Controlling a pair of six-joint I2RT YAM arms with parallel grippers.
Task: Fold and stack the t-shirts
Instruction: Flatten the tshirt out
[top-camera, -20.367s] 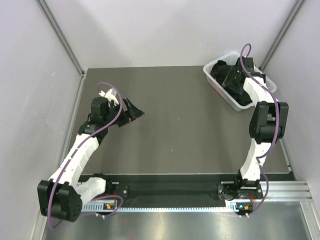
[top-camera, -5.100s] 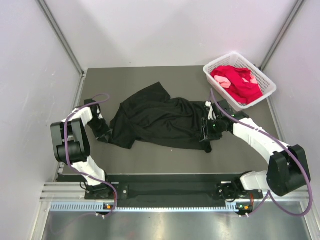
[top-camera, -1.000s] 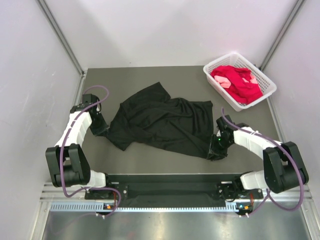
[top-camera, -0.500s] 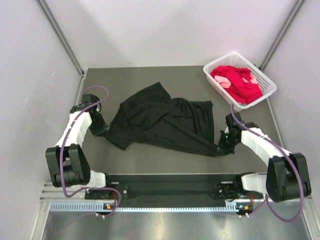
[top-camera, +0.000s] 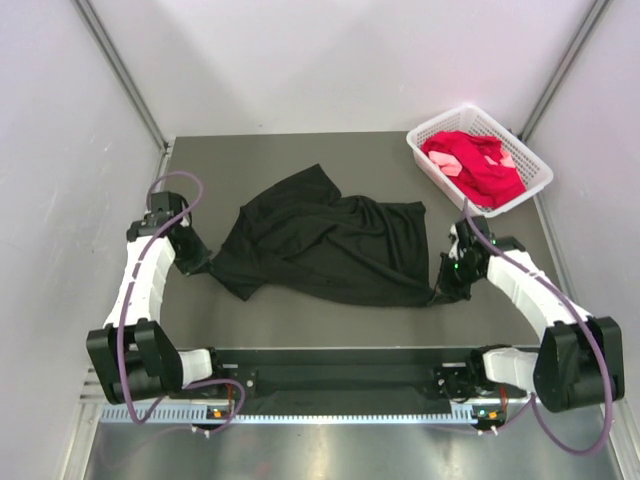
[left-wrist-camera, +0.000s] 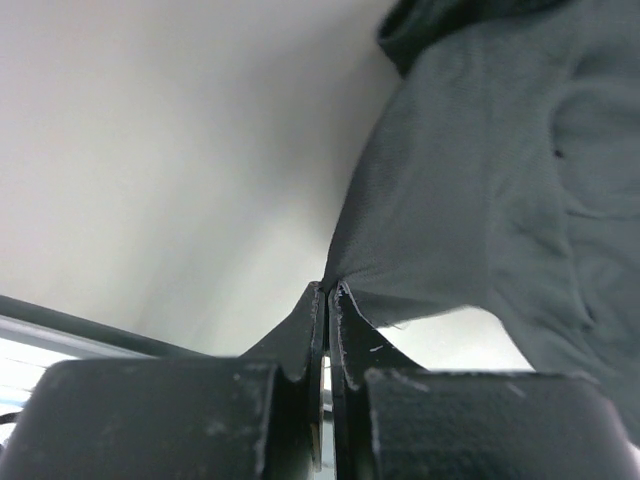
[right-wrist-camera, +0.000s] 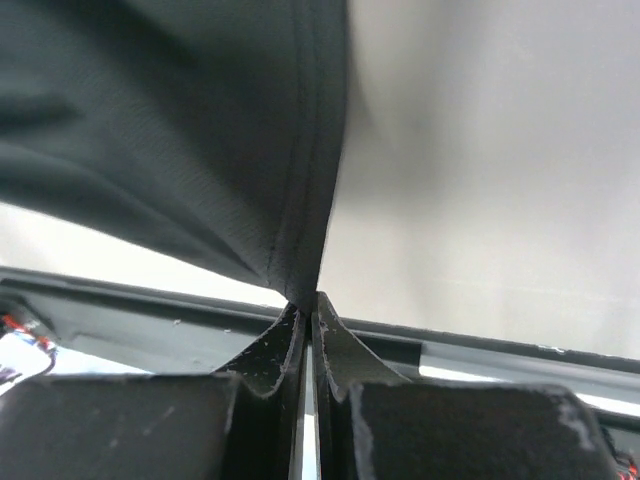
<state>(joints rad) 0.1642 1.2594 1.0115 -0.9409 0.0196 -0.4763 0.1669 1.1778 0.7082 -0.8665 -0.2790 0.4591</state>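
Nearest the camera, the jaws of the right arm (top-camera: 520, 285) are pinched tight on a hemmed corner of a large plain black fabric t-shirt (top-camera: 320, 245). In the right wrist view the stitched edge rises taut from between them. Over on the left side, the jaws of the left arm (top-camera: 145, 275) are likewise clamped on the black t-shirt's edge, and the cloth fans out from their tips. The black t-shirt lies spread but rumpled across the middle of the dark grey table (top-camera: 300, 150), stretched between the two arms, with one bunched lobe reaching toward the far side. Beyond it, in the far right corner of the table, a white plastic lattice basket (top-camera: 440, 178) holds a crumpled bright red t-shirt (top-camera: 475, 170), with pale pink fabric (top-camera: 445, 165) showing among its folds.
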